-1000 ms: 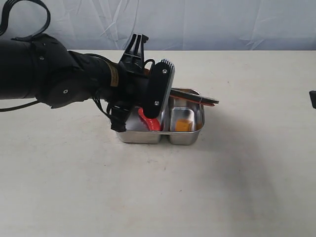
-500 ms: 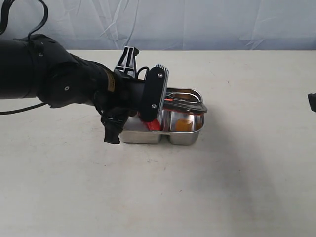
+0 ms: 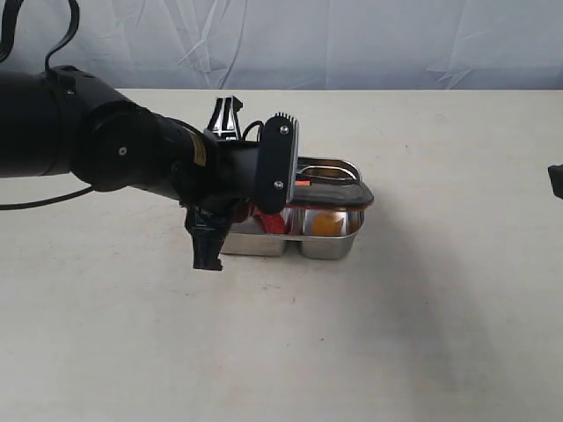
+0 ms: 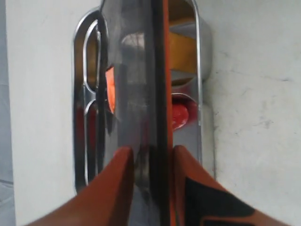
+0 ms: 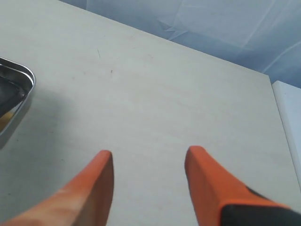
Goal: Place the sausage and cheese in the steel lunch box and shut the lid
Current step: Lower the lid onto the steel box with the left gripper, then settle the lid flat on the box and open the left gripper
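The steel lunch box [image 3: 327,246] stands mid-table. The red sausage [image 3: 273,221] lies in its larger compartment and the yellow-orange cheese [image 3: 327,224] in the smaller one. Just above the box, clearly tilted, hangs the dark lid [image 3: 339,192] with its orange rim seal. My left gripper [image 3: 257,195] is partly open around the lid's left end. In the left wrist view the lid [image 4: 141,75] runs edge-on between the orange fingers [image 4: 115,181], with the sausage [image 4: 179,116], cheese [image 4: 182,52] and box [image 4: 203,80] beyond. My right gripper [image 5: 149,157] is open over bare table.
A pale table [image 3: 440,334] carries the box; a wrinkled blue-white backdrop [image 3: 352,44] hangs behind. A corner of the lunch box [image 5: 16,94] shows in the right wrist view. A bit of the right arm [image 3: 556,180] sits at the exterior view's right edge.
The left arm has lowered and turned the tilted lid down to just over the box. The right gripper has not moved.
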